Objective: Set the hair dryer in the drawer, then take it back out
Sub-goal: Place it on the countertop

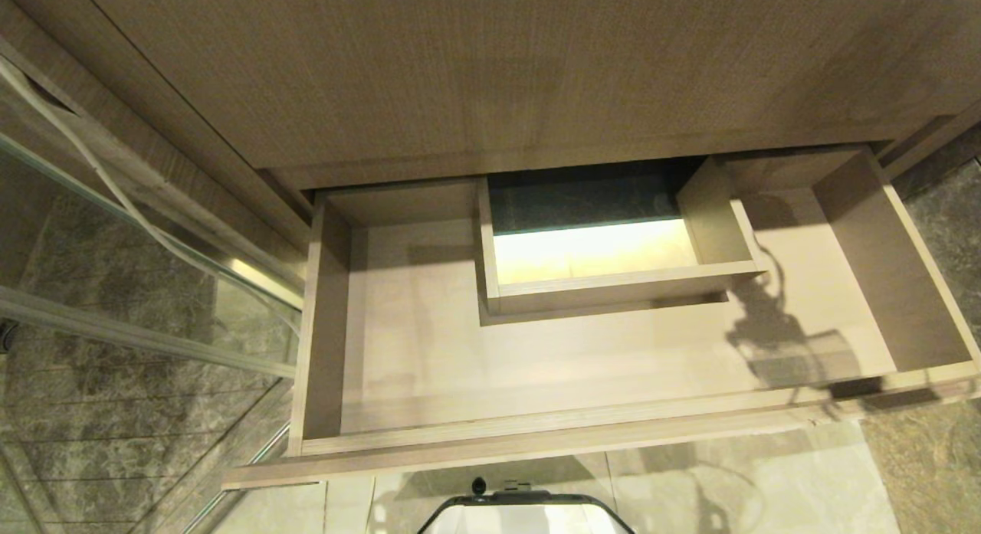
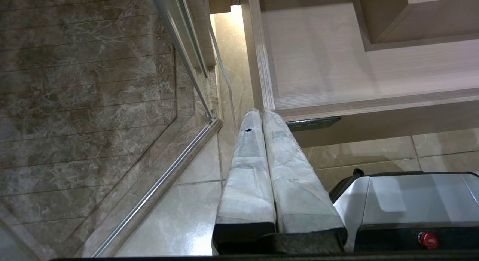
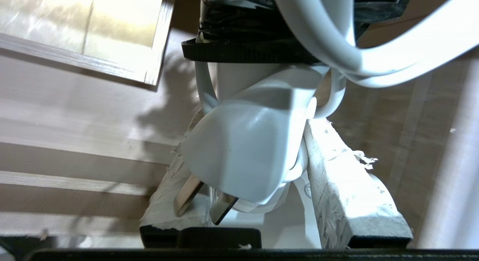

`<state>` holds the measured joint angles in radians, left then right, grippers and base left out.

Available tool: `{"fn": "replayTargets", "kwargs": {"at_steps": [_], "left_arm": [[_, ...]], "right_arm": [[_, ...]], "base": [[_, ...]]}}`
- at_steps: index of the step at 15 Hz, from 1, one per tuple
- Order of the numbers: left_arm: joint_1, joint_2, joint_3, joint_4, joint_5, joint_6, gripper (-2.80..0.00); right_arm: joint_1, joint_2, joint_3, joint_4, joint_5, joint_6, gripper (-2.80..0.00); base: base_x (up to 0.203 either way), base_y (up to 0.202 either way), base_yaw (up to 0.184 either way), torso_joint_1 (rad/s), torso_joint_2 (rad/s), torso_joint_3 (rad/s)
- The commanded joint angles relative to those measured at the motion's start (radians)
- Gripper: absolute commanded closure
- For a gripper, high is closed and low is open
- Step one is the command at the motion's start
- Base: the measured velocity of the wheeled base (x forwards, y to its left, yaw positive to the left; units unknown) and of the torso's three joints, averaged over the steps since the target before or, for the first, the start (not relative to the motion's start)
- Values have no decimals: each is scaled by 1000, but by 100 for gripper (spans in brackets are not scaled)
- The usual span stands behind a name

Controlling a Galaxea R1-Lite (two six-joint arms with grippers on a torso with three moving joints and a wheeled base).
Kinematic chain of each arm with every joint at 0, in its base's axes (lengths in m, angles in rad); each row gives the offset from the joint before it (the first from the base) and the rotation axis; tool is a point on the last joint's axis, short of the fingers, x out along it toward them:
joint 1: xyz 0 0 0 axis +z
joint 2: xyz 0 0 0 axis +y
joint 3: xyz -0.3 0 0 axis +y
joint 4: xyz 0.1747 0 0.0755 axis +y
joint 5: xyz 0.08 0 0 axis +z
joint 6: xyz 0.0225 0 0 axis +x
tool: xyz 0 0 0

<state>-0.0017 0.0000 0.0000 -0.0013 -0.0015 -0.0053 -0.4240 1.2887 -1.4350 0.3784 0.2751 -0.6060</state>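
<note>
A: What kind of room is this, and what is lying underfoot?

B: It is looking like a bathroom. Pale glossy floor tiles (image 1: 766,480) are running under the open drawer (image 1: 536,442), with darker marbled tiles (image 2: 86,103) behind a glass partition (image 1: 138,235) on the robot's left. A tall wood panel (image 1: 498,67) is rising above the drawer.

A: And the drawer itself?

B: It is standing pulled out, its light-wood bottom lying bare in the head view. A boxed cut-out (image 1: 613,289) is sitting at the middle back, glowing yellow inside. A cord-shaped shadow (image 1: 782,342) is falling across the drawer's right part.

A: Where is the hair dryer?

B: The right gripper (image 3: 258,171) is pinching the hair dryer (image 3: 247,148) between its wrapped fingers (image 3: 348,182), above the drawer's right side, near the cut-out's corner. The white cord (image 3: 374,47) is looping in front, with a black tie (image 3: 247,47) around the bundle. I cannot tell whether it is touching the wood.

A: Anything crowding it?

B: The left gripper (image 2: 262,115) is hanging low by the drawer's front left corner, fingers pressed together, beside the robot's grey base (image 2: 404,201).
</note>
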Motion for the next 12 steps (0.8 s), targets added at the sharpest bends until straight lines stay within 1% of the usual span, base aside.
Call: {"fn": "replayTargets", "kwargs": {"at_steps": [1, 3, 7, 10, 12], "left_arm": [[0, 0, 1, 0, 0, -1, 0], [0, 0, 0, 0, 0, -1, 0], [0, 0, 2, 0, 1, -1, 0], [0, 0, 0, 0, 0, -1, 0], [0, 0, 0, 0, 0, -1, 0]], "right_arm": [[-21, -227, 78, 0, 1, -2, 0], [-35, -345, 149, -5, 1, -2, 0], [-40, -498, 258, -13, 1, -3, 0], [-39, -523, 278, -15, -1, 0, 0], [-39, -554, 283, -15, -2, 4, 0]], "base": [[0, 0, 0, 0, 0, 0], [0, 0, 0, 114, -175, -60], [0, 0, 0, 230, -447, -183], [0, 0, 0, 72, -484, -205], [0, 0, 0, 296, -514, -216]]}}
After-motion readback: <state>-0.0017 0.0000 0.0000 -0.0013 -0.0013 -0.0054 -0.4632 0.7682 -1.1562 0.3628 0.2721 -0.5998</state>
